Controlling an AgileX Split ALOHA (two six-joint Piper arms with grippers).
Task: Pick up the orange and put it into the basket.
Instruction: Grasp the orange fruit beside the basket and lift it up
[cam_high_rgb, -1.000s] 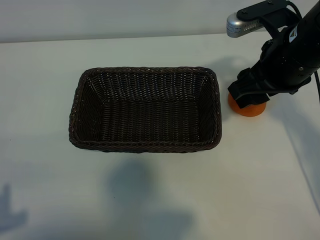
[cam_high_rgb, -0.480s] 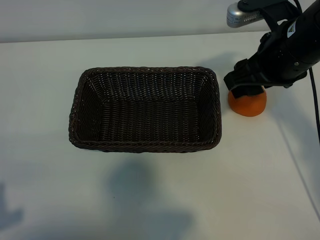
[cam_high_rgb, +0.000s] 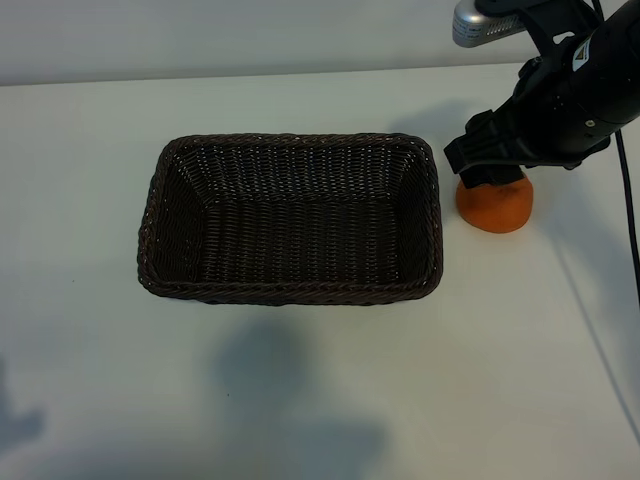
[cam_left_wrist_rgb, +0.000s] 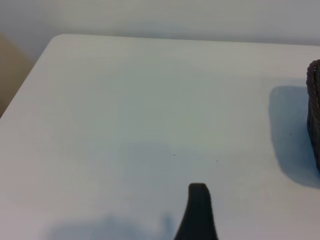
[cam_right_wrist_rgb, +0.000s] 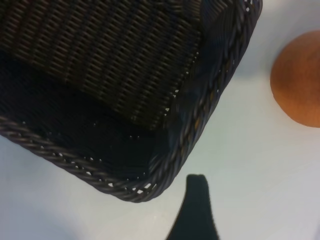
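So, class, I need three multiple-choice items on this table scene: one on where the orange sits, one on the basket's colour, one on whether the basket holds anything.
1. Where is the orange?
A. inside the basket
B. on the table beside the basket's right end, under the right gripper
C. at the table's left edge

2. What colour is the basket?
A. dark brown
B. white
C. green

3. What is the basket's state?
A. tipped over
B. holding the orange
C. upright and empty

Key: 1 B, the fruit rests on the white table below the right gripper; 2 A, its wicker is dark brown; 3 C, only bare weave shows inside.
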